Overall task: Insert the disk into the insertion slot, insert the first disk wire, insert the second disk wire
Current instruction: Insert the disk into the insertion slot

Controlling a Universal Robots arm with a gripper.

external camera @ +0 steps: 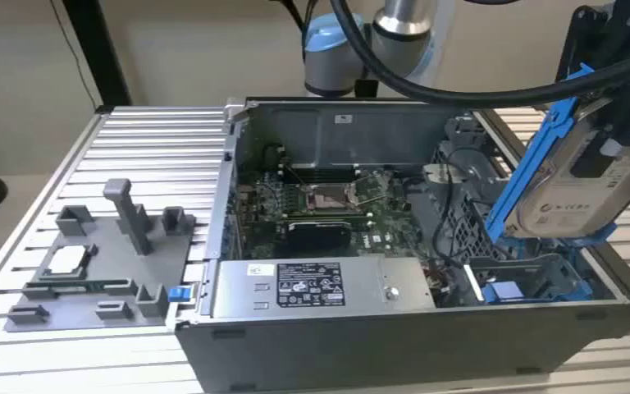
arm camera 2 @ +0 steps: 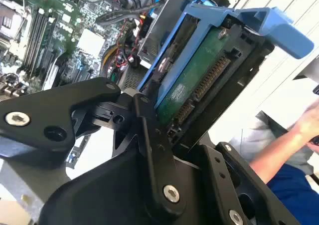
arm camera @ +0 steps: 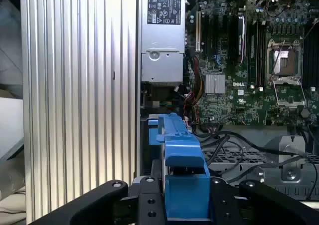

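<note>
Tool [external camera: 613, 135]: closed on the disk, pinching it by its blue carrier frame, raised over the case at the exterior view's right.
Desk [external camera: 151, 148]: ribbed metal top carrying the open computer case [external camera: 403, 341].
Power-supply box [external camera: 304, 287]: grey and labelled, along the case's near wall; it is not the target.
Insertion slot [external camera: 534, 283]: grey bay with blue clips, below the held disk and unfilled.
Disk [external camera: 572, 193]: steeply tilted with its label facing out, above the slot and apart from it. A clean entry likely needs it levelled and its frame edges squared to the bay's rails before any push.
Cables [arm camera: 193, 98]: loose bundle just beside the bay. They could snag the frame, so they are best kept clear of the slot mouth.
</note>
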